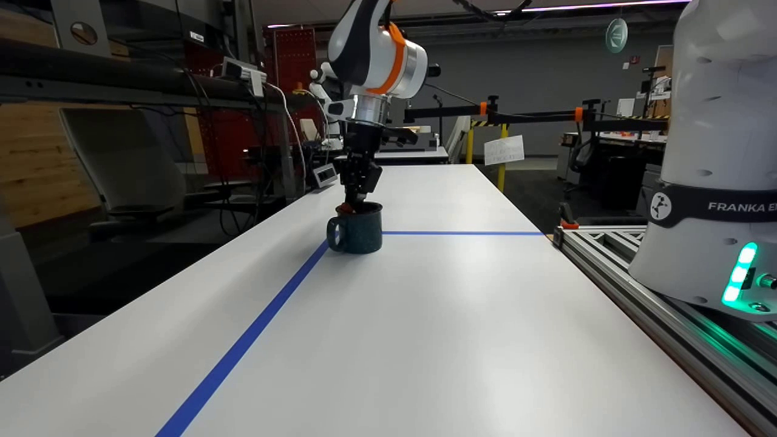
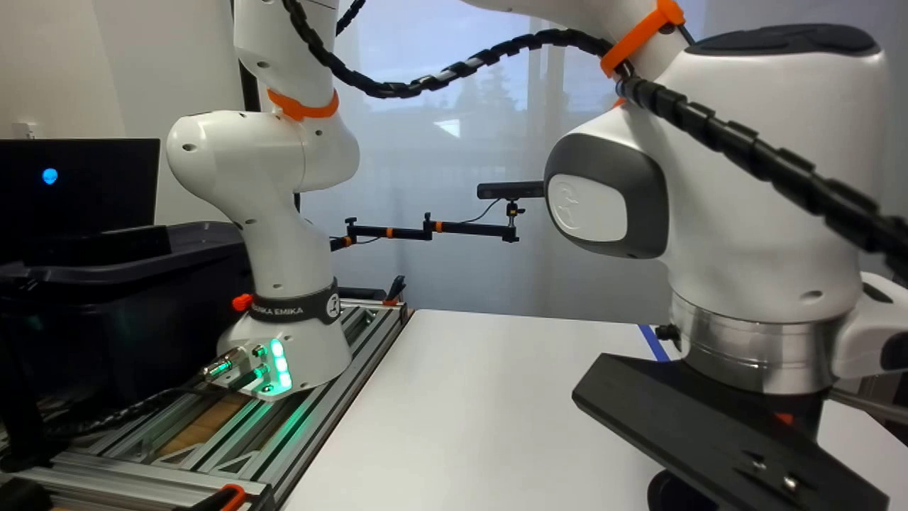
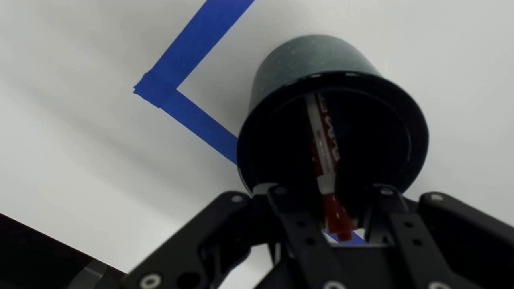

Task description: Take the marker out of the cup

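Cup [image 3: 313,56]: with room around, away from edges of table [image 1: 455,334]
Gripper [image 3: 334,191]: part open, with marker [image 3: 326,160] between 2 fingers [image 3: 293,212]
Marker: tilted in cup, dim deep down

The cup [image 3: 311,59] is speckled teal, the marker [image 3: 325,164] red-and-white.

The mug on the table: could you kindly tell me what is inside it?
A red marker leans inside the mug, and the gripper stands open around the marker's red end. Its lower end and the mug's floor cannot be made out: wall and shadow hide them.
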Robot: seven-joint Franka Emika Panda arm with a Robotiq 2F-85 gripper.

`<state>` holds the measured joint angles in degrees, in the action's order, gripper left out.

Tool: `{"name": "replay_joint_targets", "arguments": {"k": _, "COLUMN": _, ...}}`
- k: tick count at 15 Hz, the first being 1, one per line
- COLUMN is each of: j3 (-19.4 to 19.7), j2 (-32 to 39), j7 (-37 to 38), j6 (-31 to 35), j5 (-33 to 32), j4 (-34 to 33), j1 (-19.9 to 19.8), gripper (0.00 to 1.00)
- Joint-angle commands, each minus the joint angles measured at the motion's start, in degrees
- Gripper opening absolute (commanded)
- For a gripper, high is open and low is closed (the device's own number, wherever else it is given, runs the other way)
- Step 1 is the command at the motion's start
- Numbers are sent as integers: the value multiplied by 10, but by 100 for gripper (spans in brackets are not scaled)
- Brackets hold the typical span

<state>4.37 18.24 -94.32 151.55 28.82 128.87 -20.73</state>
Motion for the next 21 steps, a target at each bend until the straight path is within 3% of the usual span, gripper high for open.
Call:
{"name": "replay_joint_targets", "arguments": {"k": 1, "j3": -10, "j2": 7, "j7": -3, "j6": -12, "j5": -10, "j4": -5, "j1": -10, "gripper": 43}}
{"name": "replay_joint_targets", "arguments": {"k": 7, "j3": -14, "j2": 15, "j7": -8, "j6": -12, "j5": -15, "j4": -5, "j1": -11, "gripper": 40}}
{"name": "replay_joint_targets", "arguments": {"k": 11, "j3": -18, "j2": 19, "j7": -6, "j6": 0, "j5": -15, "j4": -2, "j1": -10, "gripper": 0}}
{"name": "replay_joint_targets", "arguments": {"k": 13, "j3": -12, "j2": 10, "j7": 7, "j6": 4, "j5": -27, "j4": 3, "j1": -5, "gripper": 5}}
{"name": "replay_joint_targets", "arguments": {"k": 21, "j3": -2, "j2": -111, "j7": 17, "j6": -10, "j5": -84, "j4": 36, "j1": 12, "gripper": 5}}
